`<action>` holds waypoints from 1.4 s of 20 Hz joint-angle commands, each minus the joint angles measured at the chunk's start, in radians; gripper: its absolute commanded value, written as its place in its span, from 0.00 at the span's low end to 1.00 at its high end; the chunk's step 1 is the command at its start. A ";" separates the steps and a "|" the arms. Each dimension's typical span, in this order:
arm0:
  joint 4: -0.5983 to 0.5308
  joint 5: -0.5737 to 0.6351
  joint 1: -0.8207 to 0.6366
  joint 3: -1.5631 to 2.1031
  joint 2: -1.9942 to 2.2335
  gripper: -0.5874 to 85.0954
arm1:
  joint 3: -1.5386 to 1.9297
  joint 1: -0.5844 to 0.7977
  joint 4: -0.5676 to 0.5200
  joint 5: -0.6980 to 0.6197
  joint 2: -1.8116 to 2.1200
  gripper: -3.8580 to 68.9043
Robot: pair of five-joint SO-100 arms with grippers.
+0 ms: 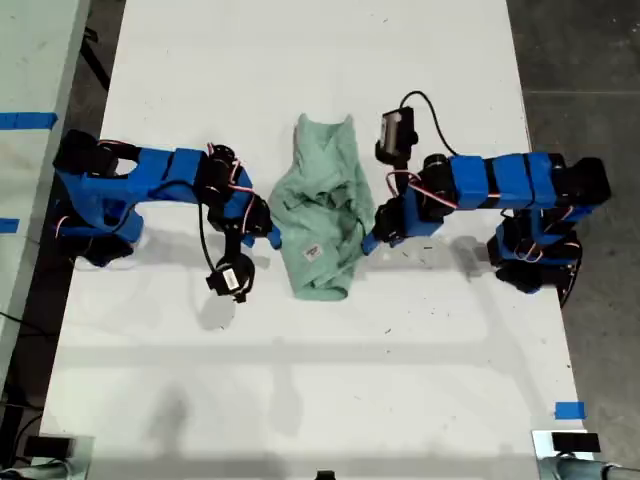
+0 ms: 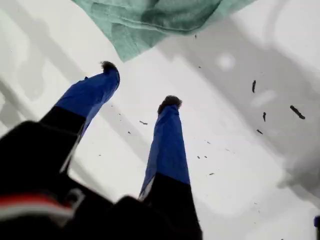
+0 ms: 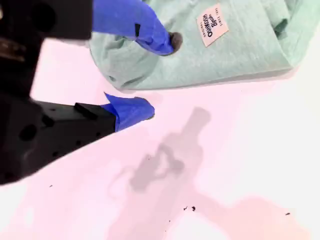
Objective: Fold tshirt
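The tshirt lies crumpled in a pale mint-green heap at the middle of the white table, its white tag facing up. My second gripper reaches in from the exterior view's left and is open. In the second wrist view, the second gripper has one fingertip over the tshirt near the tag, and the other on the bare table. My first gripper, on the exterior view's right, touches the cloth's edge. The first gripper is open and empty, with the tshirt just beyond its tips.
Dark specks dot the table near my first gripper. A blue tape mark sits near the table's front corner on the exterior view's right. Another table with blue tape stands at the exterior view's left. Dark floor borders the right.
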 commanded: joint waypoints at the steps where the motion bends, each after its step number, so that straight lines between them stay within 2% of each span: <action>1: -0.061 -0.043 0.008 -0.002 0.103 0.21 | -0.204 -0.034 0.012 0.029 -0.117 0.34; 5: -0.071 -0.041 0.000 -0.049 -0.025 0.30 | -0.344 -0.037 0.046 0.040 -0.281 0.34; 11: -0.124 0.017 0.005 -0.110 -0.146 0.34 | -0.529 -0.044 0.066 0.028 -0.492 0.39; 16: -0.144 0.075 0.009 -0.212 -0.285 0.34 | -0.598 -0.049 0.048 0.028 -0.603 0.39; 20: -0.156 0.120 0.009 -0.252 -0.377 0.35 | -0.603 -0.061 -0.008 0.034 -0.676 0.38; 24: -0.109 0.209 0.002 -0.284 -0.488 0.34 | -0.604 -0.080 -0.043 0.049 -0.715 0.37; 26: -0.084 0.268 -0.003 -0.295 -0.531 0.32 | -0.604 -0.091 -0.071 0.055 -0.732 0.36; 28: -0.067 0.324 -0.008 -0.307 -0.572 0.25 | -0.604 -0.098 -0.092 0.058 -0.746 0.31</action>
